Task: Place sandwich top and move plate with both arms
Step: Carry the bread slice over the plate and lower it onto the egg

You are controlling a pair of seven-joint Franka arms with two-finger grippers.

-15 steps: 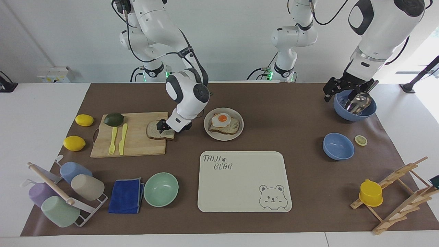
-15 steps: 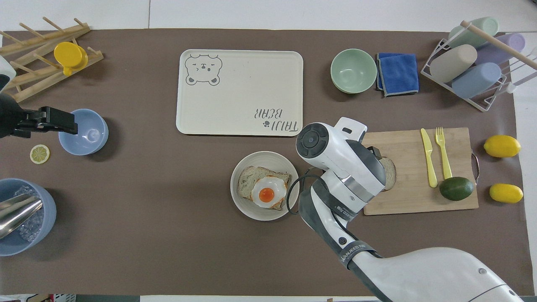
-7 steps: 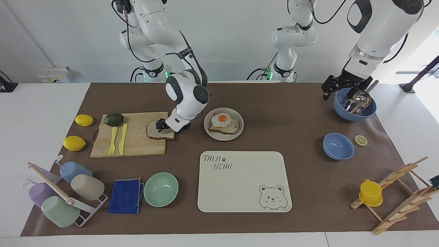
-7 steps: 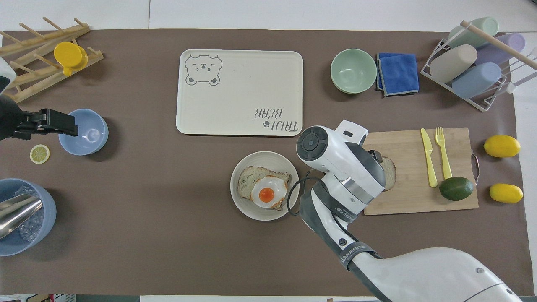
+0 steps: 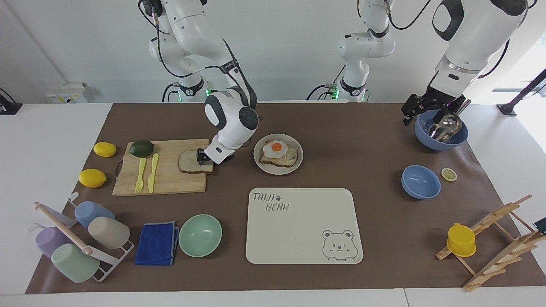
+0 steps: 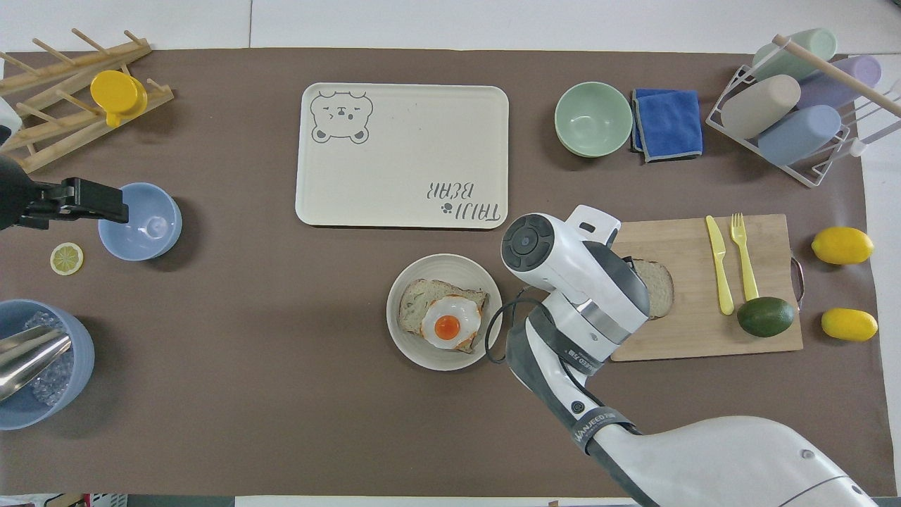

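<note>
R gripper (image 5: 201,157) pinching sandwich top (image 5: 190,162)

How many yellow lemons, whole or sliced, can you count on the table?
3: two whole yellow lemons beside the wooden cutting board at the right arm's end, and one round lemon slice beside the empty blue bowl.

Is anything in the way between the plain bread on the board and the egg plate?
Nothing visible. The sandwich top lies on the cutting board at the right claw, and only bare mat separates it from the plate beside the board.
</note>
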